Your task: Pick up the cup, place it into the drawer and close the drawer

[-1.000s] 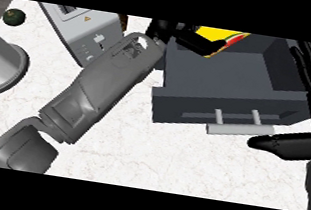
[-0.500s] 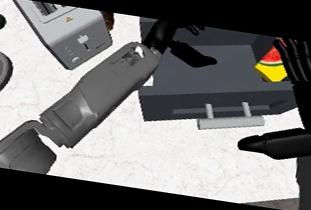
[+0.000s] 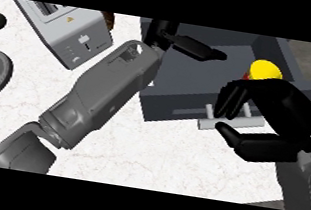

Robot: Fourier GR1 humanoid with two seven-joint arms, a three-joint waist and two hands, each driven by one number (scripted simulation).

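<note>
White marbled counter [image 3: 180,161] below, dark grey open drawer [image 3: 181,101] at upper right. Right hand [image 3: 284,111] curls round its pale grey handle [image 3: 219,122], fingers above, thumb below. Left hand [image 3: 189,45] hangs open over the drawer's back corner. Yellow cup [image 3: 266,70] sits inside, just behind the right hand.

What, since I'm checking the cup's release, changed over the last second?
The left hand let go of the yellow cup, now in the drawer. The right hand moved in over the handle. The drawer stayed open, the toaster in place.
</note>
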